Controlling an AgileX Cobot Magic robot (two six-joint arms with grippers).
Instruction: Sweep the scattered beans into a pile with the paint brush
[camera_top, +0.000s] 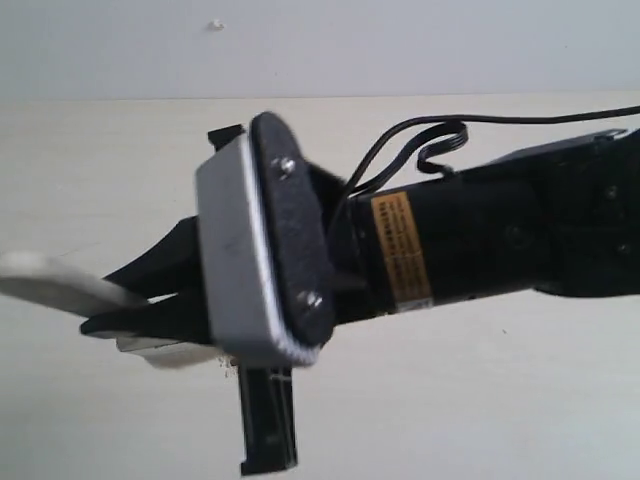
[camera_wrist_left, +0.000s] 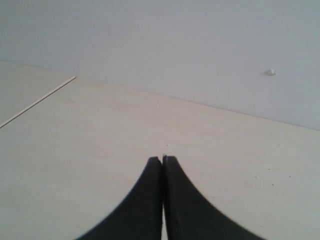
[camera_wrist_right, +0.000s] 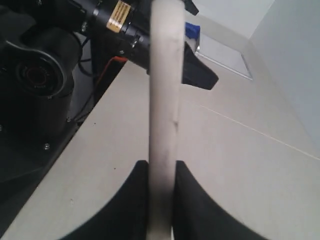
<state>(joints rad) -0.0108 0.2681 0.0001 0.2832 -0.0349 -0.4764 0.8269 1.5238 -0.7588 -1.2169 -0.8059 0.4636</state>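
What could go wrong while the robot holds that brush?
1. The right gripper pinches the paint brush by its smooth handle; pushing on the table might twist it loose.
2. Only a few beans show below the right gripper, and the arm fills the exterior view, so a sweep could miss them.

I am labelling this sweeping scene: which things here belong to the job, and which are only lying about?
For the job: paint brush, held in the right gripper; beans, a few showing below it.
Only there: left gripper, shut and empty; blue object.

Pale paint brush (camera_wrist_right: 163, 100), black right tool (camera_wrist_right: 161, 166), beige table (camera_wrist_left: 100, 140)
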